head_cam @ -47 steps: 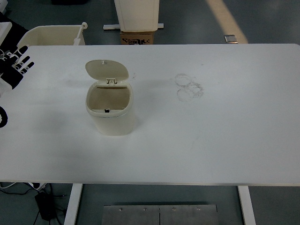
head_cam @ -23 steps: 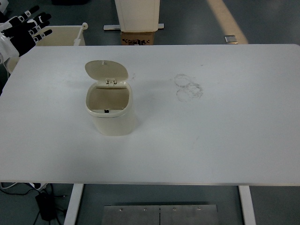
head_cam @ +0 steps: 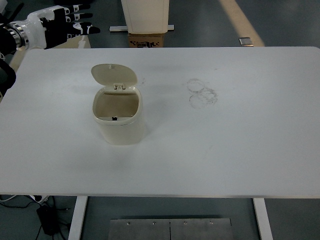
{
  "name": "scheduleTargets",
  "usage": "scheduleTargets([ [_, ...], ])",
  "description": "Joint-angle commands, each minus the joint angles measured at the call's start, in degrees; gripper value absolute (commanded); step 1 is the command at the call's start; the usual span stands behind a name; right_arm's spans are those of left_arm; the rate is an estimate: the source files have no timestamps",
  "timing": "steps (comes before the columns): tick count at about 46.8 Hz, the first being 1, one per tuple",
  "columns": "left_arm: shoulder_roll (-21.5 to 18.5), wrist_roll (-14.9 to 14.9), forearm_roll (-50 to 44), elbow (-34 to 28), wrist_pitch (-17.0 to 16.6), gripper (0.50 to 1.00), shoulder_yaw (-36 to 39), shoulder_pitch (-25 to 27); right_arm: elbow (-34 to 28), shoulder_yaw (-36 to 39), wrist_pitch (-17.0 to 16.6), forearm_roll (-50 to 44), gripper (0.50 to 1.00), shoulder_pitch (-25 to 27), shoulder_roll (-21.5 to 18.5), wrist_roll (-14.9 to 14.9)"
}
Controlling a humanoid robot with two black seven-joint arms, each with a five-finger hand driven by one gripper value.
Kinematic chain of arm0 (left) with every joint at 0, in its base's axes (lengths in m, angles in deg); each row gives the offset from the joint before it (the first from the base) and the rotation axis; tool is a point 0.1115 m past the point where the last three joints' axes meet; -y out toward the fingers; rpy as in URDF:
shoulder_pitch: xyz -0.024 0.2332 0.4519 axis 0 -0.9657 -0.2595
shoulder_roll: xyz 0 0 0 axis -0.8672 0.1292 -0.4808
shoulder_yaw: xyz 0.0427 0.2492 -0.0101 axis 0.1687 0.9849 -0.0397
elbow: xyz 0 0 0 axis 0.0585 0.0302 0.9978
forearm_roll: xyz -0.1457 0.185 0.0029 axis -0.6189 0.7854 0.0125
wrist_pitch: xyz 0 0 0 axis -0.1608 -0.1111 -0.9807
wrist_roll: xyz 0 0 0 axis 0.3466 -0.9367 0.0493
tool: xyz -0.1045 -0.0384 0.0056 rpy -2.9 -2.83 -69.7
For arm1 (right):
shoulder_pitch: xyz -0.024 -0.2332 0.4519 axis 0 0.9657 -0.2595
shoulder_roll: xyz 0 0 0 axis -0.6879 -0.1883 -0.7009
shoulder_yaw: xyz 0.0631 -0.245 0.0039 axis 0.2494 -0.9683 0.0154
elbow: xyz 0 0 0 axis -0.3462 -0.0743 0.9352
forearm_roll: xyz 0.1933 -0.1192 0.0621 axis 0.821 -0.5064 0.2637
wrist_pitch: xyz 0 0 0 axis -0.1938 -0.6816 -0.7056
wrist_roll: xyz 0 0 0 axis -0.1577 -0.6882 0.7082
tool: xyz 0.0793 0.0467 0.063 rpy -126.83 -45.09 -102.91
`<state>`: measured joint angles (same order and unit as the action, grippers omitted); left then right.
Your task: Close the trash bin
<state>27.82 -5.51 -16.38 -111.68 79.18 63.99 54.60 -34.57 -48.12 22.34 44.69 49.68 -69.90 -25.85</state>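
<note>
Trash bin (head_cam: 118,117) stands open on the white table (head_cam: 240,150), toward the table's left half, with its rounded lid (head_cam: 114,75) tipped up and back from the hinge at the bin's far rim so that the inner face of the lid looks toward the camera. The bin's mouth is uncovered and its brownish inside shows; a small dark latch sits at the mouth's near rim.

The fingers (head_cam: 82,27) of the left hand (head_cam: 60,30) are stretched out and a little spread, pointing to the right, and they hold nothing. That hand sits up and to the left of the bin, beyond the table's far left corner, well apart from the lid and touching neither bin nor table. Its black fingers have white segments, the back of the hand is white, and the wrist runs off to the picture's left edge, where more of the dark arm shows lower down.

To the right of the bin, faint ring-shaped smudges (head_cam: 202,93) mark the table top. Past the table's far edge, beyond the bin, a cardboard box (head_cam: 147,39) stands on the floor under a tall cream container (head_cam: 146,15), and a small metal piece lies on the floor further right.
</note>
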Motion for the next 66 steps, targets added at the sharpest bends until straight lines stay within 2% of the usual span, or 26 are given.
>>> scheduleTargets([
  [1, 0.35, 0.40, 1.54, -1.49, 0.55, 1.000, 2.84, 3.24, 0.00, 0.01, -0.07, 0.00, 0.991, 0.01, -0.01, -0.07],
  [11, 1.06, 0.84, 5.76, -5.53, 1.69, 1.000, 10.92, 10.45, 0.00, 0.01, 0.02, 0.00, 0.991, 0.01, -0.01, 0.02],
  [20, 2.55, 1.90, 6.38, -8.08, 2.39, 1.000, 18.57, 15.11, 0.00, 0.01, 0.02, 0.00, 0.991, 0.01, -0.01, -0.07],
  [32, 5.36, 1.99, 6.38, -10.89, 4.94, 1.000, 26.66, 20.30, 0.00, 0.01, 0.02, 0.00, 0.991, 0.01, -0.01, 0.02],
  [54, 5.98, 2.07, 6.29, -19.77, 6.88, 1.000, 32.82, 30.23, 0.00, 0.01, 0.02, 0.00, 0.991, -0.07, -0.01, 0.02],
  [66, 4.84, 3.13, 6.20, -23.11, 6.88, 1.000, 35.37, 32.08, 0.00, 0.01, 0.02, 0.00, 0.991, -0.07, -0.01, 0.02],
])
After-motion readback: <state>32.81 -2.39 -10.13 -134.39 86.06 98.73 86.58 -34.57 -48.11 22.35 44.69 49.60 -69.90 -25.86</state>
